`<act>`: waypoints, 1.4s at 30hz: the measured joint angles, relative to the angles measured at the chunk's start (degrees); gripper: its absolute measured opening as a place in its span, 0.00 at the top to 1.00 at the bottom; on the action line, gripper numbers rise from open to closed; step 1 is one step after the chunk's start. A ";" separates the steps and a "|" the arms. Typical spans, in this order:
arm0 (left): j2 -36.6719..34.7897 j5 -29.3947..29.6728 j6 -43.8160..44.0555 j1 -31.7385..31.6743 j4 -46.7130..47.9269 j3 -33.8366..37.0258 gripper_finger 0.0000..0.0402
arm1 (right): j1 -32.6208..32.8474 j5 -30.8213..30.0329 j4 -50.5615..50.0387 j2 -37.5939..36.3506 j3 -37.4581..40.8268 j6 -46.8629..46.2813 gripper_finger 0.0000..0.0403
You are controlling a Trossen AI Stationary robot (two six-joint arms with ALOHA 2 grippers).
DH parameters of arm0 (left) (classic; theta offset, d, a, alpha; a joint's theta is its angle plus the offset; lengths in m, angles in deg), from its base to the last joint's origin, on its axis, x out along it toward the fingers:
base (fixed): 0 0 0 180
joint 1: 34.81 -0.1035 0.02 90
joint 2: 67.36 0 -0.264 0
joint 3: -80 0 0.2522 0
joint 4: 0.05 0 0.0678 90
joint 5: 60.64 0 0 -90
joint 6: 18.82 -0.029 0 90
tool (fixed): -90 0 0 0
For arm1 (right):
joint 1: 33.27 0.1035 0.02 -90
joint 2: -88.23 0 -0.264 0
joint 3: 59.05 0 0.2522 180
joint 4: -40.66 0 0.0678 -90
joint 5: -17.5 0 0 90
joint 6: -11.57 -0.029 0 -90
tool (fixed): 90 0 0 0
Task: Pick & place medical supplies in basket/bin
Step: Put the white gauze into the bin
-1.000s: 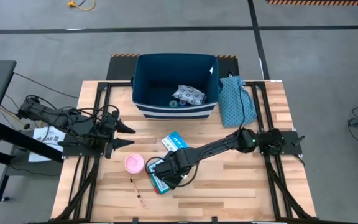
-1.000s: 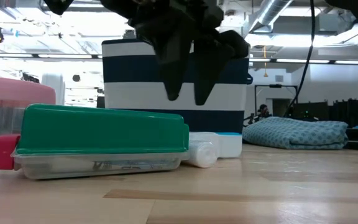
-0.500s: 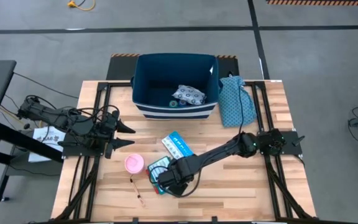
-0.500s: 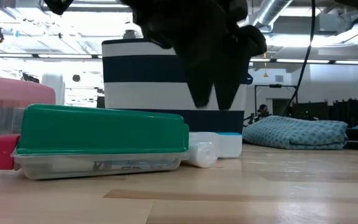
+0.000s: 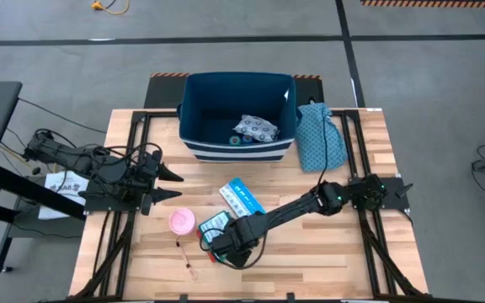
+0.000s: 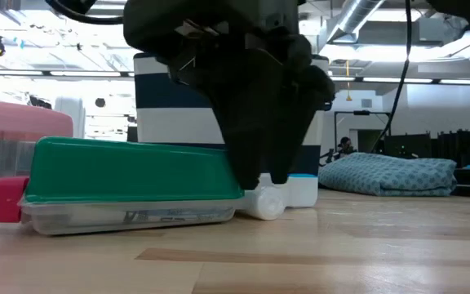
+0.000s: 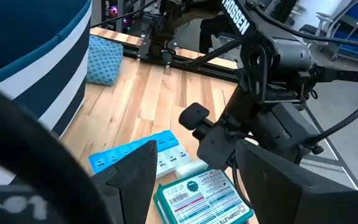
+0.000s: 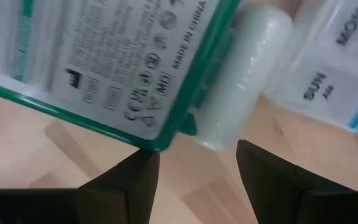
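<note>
Right gripper [image 5: 226, 250] is down low at the near-centre of the table [image 5: 327, 261], fingers spread apart w/ nothing between them, tips right at the corner of the teal box [image 5: 215, 229]. From the right wrist cam I see that box corner [image 8: 104, 68] just ahead of the fingers [image 8: 126, 186], a white tube [image 8: 244, 81] lying against the box edge, & the blue/white packet [image 8: 334, 68] w/ day labels beyond it. Low cam shows the box [image 6: 129, 184] flat on the wood w/ a red end cap [image 6: 5, 202], gripper [image 6: 259, 175] coming down at its end, fingertips close to the table; can't tell if they touch the box. Left gripper [image 5: 168, 184] waits over the table's left side, jaws apart, holding nothing. Bin [image 5: 194, 109] sits at the far edge; inside I make out a white patterned pouch [image 5: 256, 127] & a small green roll [image 5: 235, 140]. Teal cloth [image 5: 320, 139] lies just right of the bin. Pink roll [image 5: 181, 221] is just left of the box, w/ the swab [image 5: 186, 258] nearer me. Packet [image 5: 241, 195] lies between box & bin. Left wrist cam catches the right arm [image 7: 260, 93] over the box [image 7: 204, 199] & packet [image 7: 138, 155].
</note>
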 joint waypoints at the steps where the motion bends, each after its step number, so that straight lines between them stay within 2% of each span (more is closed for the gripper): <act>1: -0.01 0.00 0.00 0.00 0.01 0.00 0.48 | -0.08 -0.05 0.50 0.28 -0.10 0.24 0.49; 26: 0.01 0.02 0.79 0.02 0.13 0.00 0.48 | -4.59 -1.05 -0.56 1.17 -0.08 5.70 0.49; 32: 0.01 0.03 0.79 0.01 0.13 0.00 0.48 | -4.80 3.81 -1.18 4.34 -0.45 6.28 0.49; 37: 0.01 0.03 0.79 0.00 0.15 0.00 0.48 | -4.28 4.75 -0.90 5.59 -0.46 5.85 0.54; 42: -0.01 0.04 0.74 0.01 0.13 0.00 0.48 | -4.34 4.75 -0.40 5.40 -0.37 5.76 0.66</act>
